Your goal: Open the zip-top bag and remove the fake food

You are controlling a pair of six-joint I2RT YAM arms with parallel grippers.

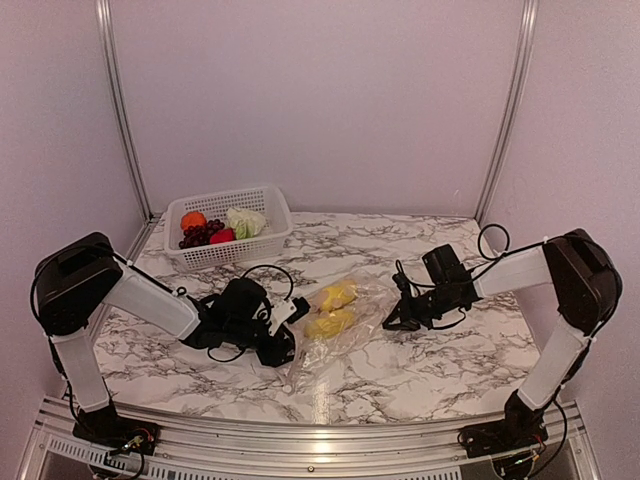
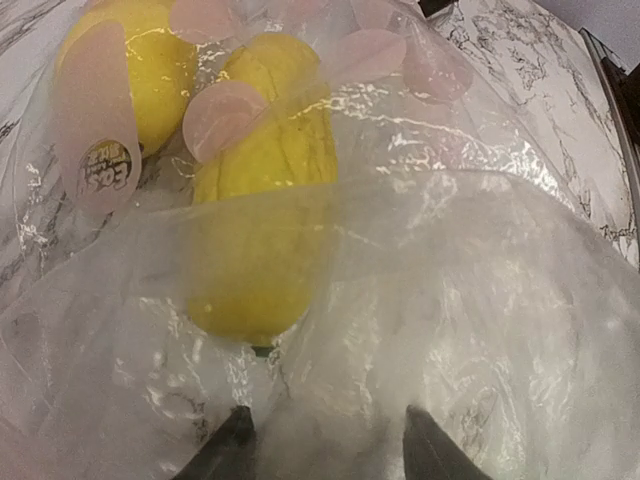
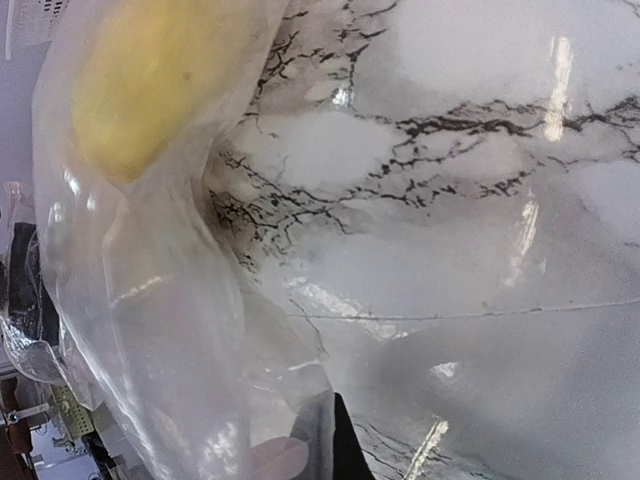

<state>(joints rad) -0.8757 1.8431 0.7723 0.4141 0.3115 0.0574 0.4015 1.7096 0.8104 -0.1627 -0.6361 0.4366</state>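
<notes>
Left gripper (image 2: 325,450), jaws apart, meets the zip-top bag (image 2: 450,300) holding yellow fake food (image 2: 265,200); right gripper (image 1: 392,320) clamps the bag's edge.

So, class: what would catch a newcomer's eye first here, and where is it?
The crumpled clear bag lies mid-table with two yellow pieces inside. Next is the white basket at the back left, filled with colourful food.
</notes>
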